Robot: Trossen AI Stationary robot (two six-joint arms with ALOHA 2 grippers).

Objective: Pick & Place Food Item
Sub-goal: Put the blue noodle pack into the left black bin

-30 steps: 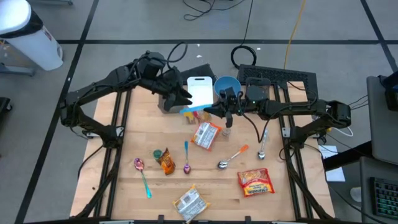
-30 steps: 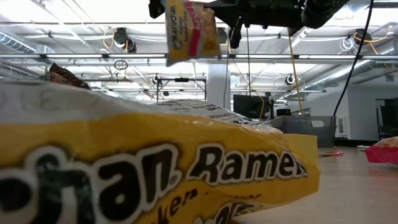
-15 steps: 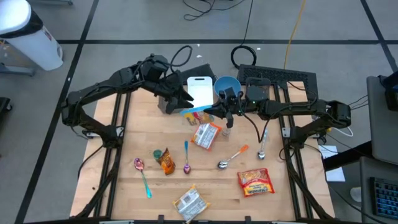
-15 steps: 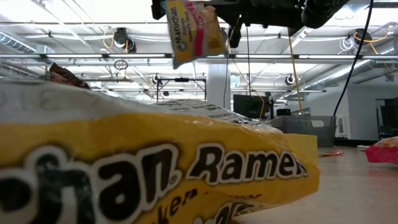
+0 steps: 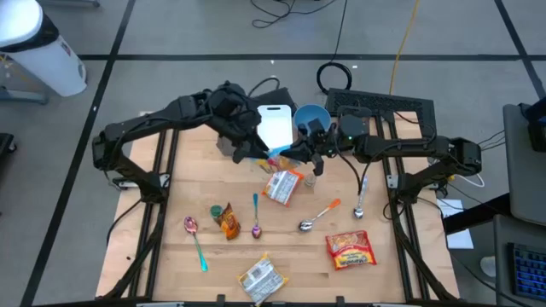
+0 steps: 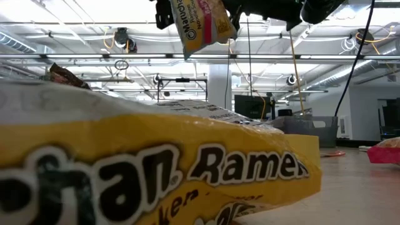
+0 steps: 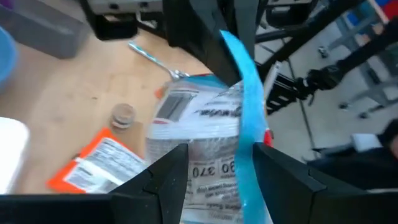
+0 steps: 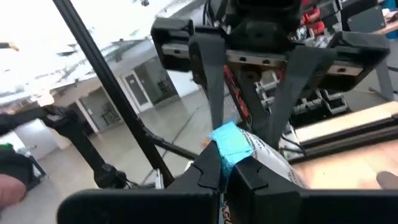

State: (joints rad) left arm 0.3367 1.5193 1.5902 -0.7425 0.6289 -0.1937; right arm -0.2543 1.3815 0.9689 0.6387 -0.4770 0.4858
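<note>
item: ramen noodle packet (image 6: 201, 24), held in the air above the worktop (image 5: 205, 183), between both tools at the far centre.

handling, judged: light, crinkly film over a brittle noodle block; slippery. best taken at the sealed edge.

right tool (image 8: 229, 169): pressed together, pinching the packet's blue edge.

left tool (image 7: 214, 165): spread, straddling the packet's sides; whether it grips cannot be told.

low view alone shows the packet hanging clear; high and left wrist views show the bowl (image 5: 312, 116) beyond.
</note>
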